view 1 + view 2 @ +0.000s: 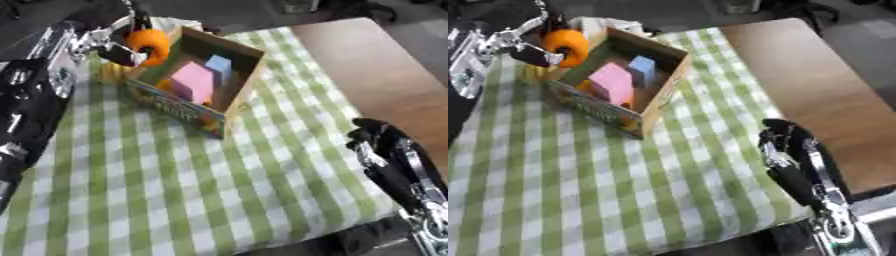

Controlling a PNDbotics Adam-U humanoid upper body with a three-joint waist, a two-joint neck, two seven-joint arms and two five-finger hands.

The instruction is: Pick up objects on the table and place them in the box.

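1. The left hand [118,42] is at the far left, with its fingers curled around an orange round object [149,46], which it holds just at the far-left wall of the box [236,95], above the rim.
2. The orange round object looks like a small pumpkin-like fruit with a dark fingertip in front of it; more I cannot tell.
3. The box is open cardboard with a printed, colourful near side, and it stands on the far left part of the counter [385,75].
4. Inside the box lie a pink block [192,82] and, just beside it on the far side, a light blue block [219,65].
5. A green and white checked cloth [175,190] covers most of the counter; the brown wood shows on the right.
6. The right hand [785,145] rests idle near the right edge of the cloth, well apart from the box, its fingers relaxed and holding nothing.
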